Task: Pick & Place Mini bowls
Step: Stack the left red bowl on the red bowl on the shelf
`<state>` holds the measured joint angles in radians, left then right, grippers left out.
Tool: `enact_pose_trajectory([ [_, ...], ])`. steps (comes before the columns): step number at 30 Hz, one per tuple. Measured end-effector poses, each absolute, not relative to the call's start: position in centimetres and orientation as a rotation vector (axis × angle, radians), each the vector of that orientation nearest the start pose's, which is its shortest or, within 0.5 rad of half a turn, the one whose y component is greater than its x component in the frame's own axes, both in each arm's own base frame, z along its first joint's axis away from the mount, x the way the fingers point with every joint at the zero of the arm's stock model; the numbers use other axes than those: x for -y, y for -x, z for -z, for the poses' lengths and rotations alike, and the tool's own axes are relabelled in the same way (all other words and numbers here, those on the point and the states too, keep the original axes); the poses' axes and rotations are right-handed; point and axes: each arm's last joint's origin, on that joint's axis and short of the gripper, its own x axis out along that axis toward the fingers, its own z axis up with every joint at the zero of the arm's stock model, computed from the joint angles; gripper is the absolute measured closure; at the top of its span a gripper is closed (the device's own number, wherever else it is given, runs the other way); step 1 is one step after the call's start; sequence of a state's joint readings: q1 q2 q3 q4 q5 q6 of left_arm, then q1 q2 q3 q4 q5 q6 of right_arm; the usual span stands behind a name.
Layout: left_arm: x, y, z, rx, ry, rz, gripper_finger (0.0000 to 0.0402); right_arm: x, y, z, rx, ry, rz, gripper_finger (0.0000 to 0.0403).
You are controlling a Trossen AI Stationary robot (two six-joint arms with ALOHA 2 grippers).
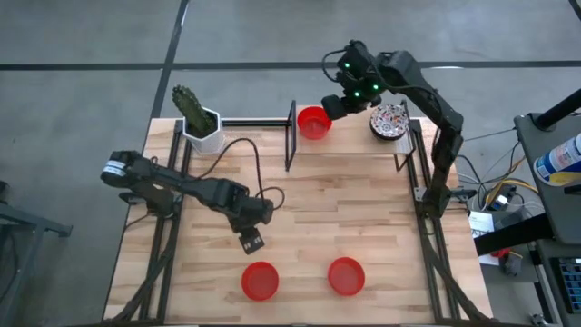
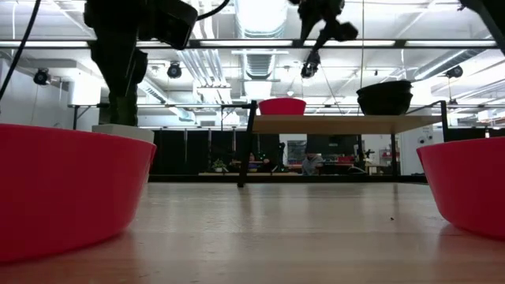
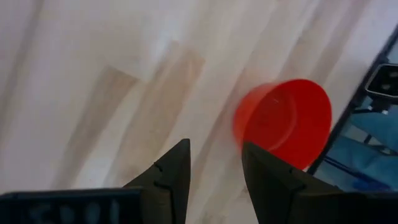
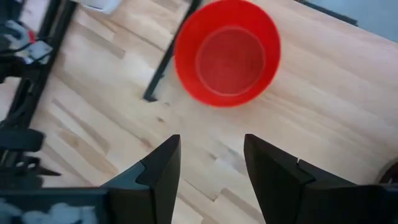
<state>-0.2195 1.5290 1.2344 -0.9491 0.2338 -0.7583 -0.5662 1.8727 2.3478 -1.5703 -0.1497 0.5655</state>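
Note:
Two red mini bowls (image 1: 260,280) (image 1: 346,275) stand on the table near its front edge. They fill the low view's sides (image 2: 63,189) (image 2: 465,185). A third red bowl (image 1: 313,122) stands on the raised shelf (image 1: 354,136) at the back, and also shows in the right wrist view (image 4: 227,53). Patterned bowls (image 1: 388,120) sit stacked at the shelf's right end. My left gripper (image 1: 251,242) is open and empty above the table, just short of the front-left red bowl (image 3: 283,121). My right gripper (image 1: 329,106) is open and empty above the shelf, beside its red bowl.
A white hexagonal pot with a green cactus (image 1: 198,123) stands at the table's back left. The shelf's dark posts (image 1: 291,136) (image 1: 399,150) rise from the table's far half. Bare wood lies between the shelf and the front bowls.

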Motion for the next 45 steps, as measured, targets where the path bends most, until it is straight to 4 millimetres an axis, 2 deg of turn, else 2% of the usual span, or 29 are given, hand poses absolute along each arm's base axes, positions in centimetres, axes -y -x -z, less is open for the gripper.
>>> enact_pose_trajectory([
  [13,10.6,-28.4,-26.4,-1.257,0.671,0.000,0.0266,11.7,-27.0,-46.8,-0.855,-0.795,0.533,0.0236],
  [20,12.7,-28.4,-26.2,-1.193,0.674,-0.068,0.0266,8.0,-27.1,-47.7,-0.864,-0.721,0.419,0.0234],
  [29,14.3,-29.4,-23.2,-1.224,0.590,-0.152,0.0266,4.3,-27.8,-47.9,-0.891,-0.625,0.303,0.0234],
  [35,14.9,-30.2,-20.8,-1.281,0.551,-0.185,0.0266,3.3,-27.9,-47.9,-0.898,-0.567,0.284,0.0234],
  [45,15.2,-30.9,-17.9,-1.368,0.495,-0.194,0.0266,3.3,-27.9,-47.9,-0.898,-0.567,0.283,0.0244],
])
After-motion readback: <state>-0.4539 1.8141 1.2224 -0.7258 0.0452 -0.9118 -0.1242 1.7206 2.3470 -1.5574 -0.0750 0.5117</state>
